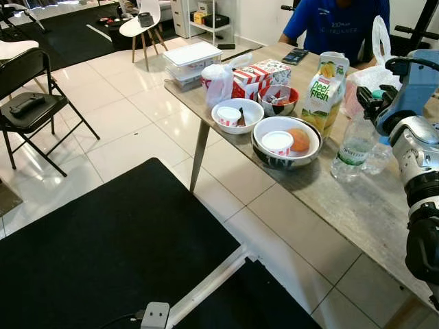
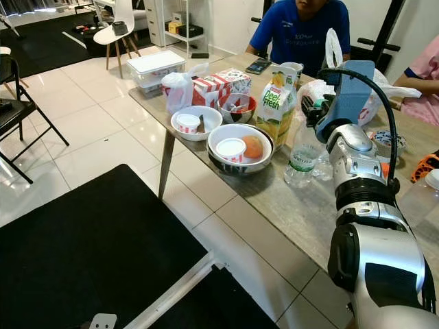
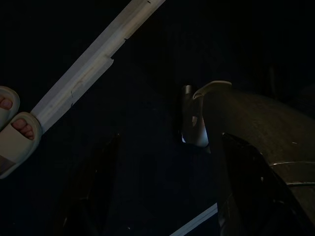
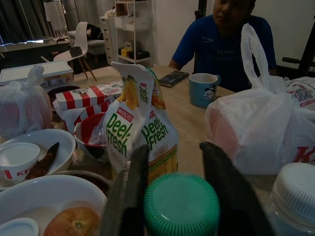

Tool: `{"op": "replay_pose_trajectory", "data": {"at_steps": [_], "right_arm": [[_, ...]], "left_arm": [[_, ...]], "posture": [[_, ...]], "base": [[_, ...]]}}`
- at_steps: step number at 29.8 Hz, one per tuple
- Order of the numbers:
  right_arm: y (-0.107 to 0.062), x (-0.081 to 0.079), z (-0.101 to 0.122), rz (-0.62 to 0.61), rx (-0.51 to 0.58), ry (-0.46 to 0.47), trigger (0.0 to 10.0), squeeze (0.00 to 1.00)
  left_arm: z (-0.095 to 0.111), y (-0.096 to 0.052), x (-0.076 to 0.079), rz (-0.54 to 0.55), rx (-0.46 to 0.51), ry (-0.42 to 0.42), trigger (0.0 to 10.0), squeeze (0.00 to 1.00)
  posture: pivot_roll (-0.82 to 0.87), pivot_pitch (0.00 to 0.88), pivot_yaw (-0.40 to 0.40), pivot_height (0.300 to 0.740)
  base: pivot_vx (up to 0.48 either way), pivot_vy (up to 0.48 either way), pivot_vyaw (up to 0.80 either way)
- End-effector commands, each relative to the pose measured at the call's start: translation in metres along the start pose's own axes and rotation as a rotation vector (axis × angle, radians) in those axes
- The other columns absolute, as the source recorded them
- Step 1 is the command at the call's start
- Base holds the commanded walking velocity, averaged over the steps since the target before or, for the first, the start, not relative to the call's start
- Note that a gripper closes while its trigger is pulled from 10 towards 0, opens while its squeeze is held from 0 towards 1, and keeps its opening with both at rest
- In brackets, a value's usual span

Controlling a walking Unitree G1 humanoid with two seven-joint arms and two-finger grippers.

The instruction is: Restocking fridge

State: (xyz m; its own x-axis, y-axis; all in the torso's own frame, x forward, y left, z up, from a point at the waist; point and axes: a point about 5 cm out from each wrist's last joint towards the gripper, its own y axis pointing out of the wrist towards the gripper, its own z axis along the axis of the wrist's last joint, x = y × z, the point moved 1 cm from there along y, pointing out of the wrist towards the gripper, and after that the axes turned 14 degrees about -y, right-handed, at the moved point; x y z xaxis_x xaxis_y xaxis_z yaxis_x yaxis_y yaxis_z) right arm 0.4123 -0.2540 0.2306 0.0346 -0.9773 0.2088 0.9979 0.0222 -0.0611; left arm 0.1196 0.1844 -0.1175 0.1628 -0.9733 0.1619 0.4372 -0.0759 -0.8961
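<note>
A: What does the right wrist view add?
B: The right gripper [image 4: 172,196], fingers parted, straddles the water bottle's green cap [image 4: 181,204].

A: And the head views?
B: Right arm raised over the table [image 2: 302,212]; bottle [image 2: 300,161] beside juice carton [image 2: 276,103]. Bowl [image 2: 240,147] holds an apple

table [image 2: 288,205] | on it: bowls [image 2: 240,147], juice carton [image 2: 277,103], water bottle [image 2: 302,154], plastic bags [image 2: 180,89], lidded containers [image 2: 156,68]
</note>
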Motion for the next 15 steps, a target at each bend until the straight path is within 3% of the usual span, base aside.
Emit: {"op": "replay_pose_trajectory", "data": {"at_steps": [1, 15], "right_arm": [[-0.001, -0.0007, -0.0029, 0.008, -0.011, -0.004, 0.0, 0.0], [-0.001, -0.0039, 0.002, 0.037, 0.022, 0.003, 0.0, 0.0]], "left_arm": [[-0.0056, -0.0005, -0.0002, 0.003, -0.024, 0.003, 10.0, 0.0], [-0.0053, -0.0007, -0.001, 0.004, -0.024, 0.001, 10.0, 0.0]], "posture": [[0.01, 0.0, 0.021, 0.74], [0.01, 0.0, 0.022, 0.74]], "base": [[0.0, 0.0, 0.0], [0.0, 0.0, 0.0]]}}
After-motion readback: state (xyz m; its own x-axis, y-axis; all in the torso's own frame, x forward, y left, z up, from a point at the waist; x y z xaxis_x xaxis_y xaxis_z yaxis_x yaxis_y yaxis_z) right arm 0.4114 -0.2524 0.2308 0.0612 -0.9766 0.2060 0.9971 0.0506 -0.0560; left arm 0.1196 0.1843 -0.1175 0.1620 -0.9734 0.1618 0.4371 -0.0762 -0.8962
